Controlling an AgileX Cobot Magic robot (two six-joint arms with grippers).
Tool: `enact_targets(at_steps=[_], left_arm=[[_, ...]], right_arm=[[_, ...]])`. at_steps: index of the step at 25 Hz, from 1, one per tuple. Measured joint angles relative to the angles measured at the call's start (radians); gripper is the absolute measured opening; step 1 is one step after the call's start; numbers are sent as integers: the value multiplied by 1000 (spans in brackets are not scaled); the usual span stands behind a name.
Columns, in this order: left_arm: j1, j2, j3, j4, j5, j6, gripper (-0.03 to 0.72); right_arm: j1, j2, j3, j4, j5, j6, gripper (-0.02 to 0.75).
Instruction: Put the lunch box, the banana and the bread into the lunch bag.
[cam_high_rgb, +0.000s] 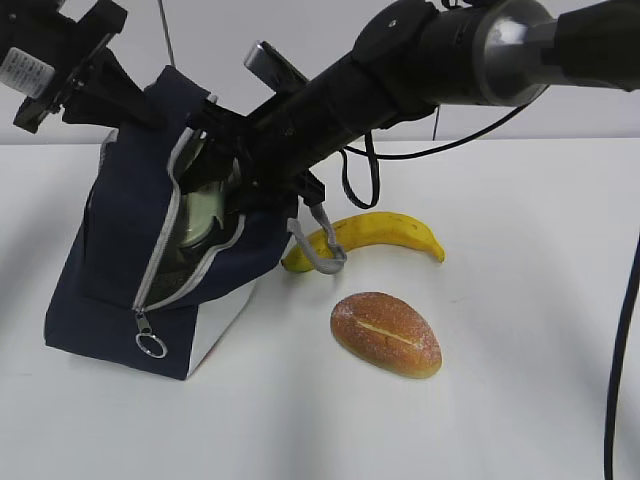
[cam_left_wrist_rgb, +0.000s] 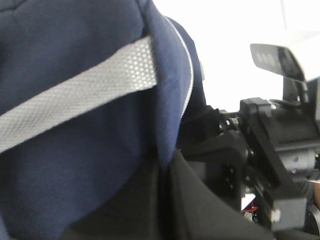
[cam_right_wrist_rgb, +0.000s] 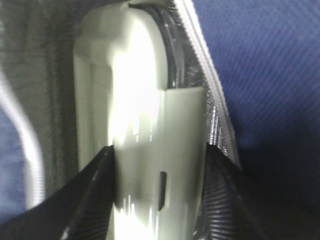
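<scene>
Now your right gripper (cam_right_wrist_rgb: 160, 165) squeezes the lunch box (cam_right_wrist_rgb: 135, 100) inside the lunch bag (cam_high_rgb: 120, 290), the banana (cam_high_rgb: 385, 237) lying just right.

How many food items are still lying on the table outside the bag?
2: the banana beside the lunch bag, and the bread in front of it.

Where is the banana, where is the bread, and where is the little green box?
banana (cam_high_rgb: 385, 232), exterior view, middle of its yellow curve.
bread (cam_high_rgb: 386, 334), exterior view, top crust by the pale slit.
lunch box (cam_right_wrist_rgb: 137, 145), right wrist view, its pale green lid, inside the bag.
</scene>
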Motion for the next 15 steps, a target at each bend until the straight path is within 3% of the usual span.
enact_targets(at_steps=[15], left_arm=[[0, 3, 0, 3, -3, 0, 0]], right_arm=[[68, 48, -4, -44, -96, 2, 375]])
